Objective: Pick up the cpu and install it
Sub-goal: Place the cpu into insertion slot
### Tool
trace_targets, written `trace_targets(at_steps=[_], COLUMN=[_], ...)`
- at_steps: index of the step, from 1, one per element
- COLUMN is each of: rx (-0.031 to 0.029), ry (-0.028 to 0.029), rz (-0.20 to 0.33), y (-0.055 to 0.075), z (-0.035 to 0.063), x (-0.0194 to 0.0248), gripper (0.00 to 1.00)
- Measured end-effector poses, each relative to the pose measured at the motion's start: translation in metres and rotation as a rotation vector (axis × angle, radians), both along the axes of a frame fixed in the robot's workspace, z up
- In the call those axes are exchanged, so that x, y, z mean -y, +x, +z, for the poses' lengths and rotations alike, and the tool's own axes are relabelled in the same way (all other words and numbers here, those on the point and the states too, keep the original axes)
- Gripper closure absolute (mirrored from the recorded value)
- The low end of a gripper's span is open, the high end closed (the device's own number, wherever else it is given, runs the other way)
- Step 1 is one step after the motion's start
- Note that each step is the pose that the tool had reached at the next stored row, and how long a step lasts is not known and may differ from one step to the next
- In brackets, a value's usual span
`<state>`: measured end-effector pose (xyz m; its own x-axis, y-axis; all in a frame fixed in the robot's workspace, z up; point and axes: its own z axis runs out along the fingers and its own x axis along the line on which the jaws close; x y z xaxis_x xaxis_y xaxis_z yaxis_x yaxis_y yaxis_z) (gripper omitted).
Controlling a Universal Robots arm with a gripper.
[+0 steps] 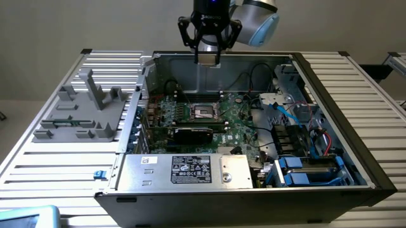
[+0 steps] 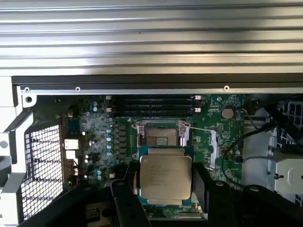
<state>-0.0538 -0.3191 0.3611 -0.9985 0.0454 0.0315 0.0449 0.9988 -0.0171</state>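
We carry the cpu high over the open case.

Our gripper (image 1: 208, 61) is clamped on the cpu (image 2: 165, 176), well above the socket (image 1: 204, 111) on the green motherboard (image 1: 240, 121). Memory slots (image 2: 151, 105) lie just beside the socket, a black card (image 1: 193, 133) is near it, and black cables (image 1: 252, 78) loop towards the exterior view's right. The case (image 1: 171, 66) walls ring the board, and a grey tray (image 1: 82, 114) sits outside them.

Exterior view looks obliquely down on the open case (image 1: 171, 66); wrist view, nearer overhead, shares the motherboard (image 1: 236, 121) (image 2: 102, 124).
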Motion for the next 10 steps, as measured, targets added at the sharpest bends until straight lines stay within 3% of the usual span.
trace_targets(at_steps=[10], rx=[0.0000], ry=[0.0000], rz=[-0.169], y=[0.0000], z=[-0.0005], x=[0.0000], gripper=[0.44])
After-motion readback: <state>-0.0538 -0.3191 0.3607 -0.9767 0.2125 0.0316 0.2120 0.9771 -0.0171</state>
